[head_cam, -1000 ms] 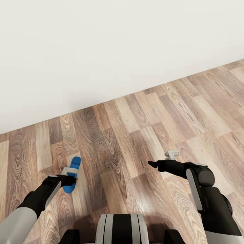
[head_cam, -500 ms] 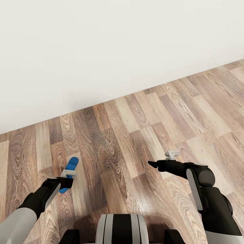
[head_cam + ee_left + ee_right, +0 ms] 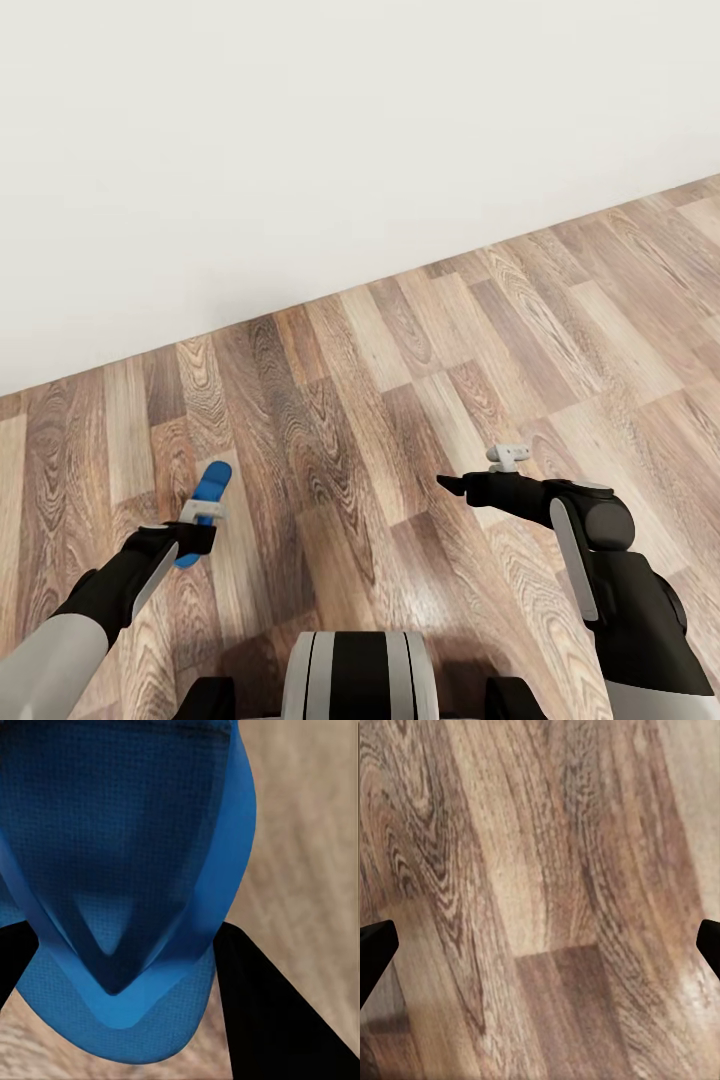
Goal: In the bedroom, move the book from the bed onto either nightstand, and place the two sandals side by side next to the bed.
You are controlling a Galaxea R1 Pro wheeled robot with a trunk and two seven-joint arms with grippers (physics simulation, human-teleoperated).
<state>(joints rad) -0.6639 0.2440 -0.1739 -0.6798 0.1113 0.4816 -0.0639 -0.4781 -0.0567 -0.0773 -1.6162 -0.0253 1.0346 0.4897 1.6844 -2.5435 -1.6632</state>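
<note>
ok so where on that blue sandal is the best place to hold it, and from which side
Across the narrow sole, mid-length, one finger on each long edge. The left pincer already holds the sandal this way, the blue sole running out ahead of the fingers. The sole is long and slim, so its width fits between them.

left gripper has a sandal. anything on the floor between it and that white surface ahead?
Nothing visible. The left gripper is shut on the blue sandal, held over the wood-plank floor, and the planks run bare to the white surface. The right gripper hangs open, off to the side.
</note>
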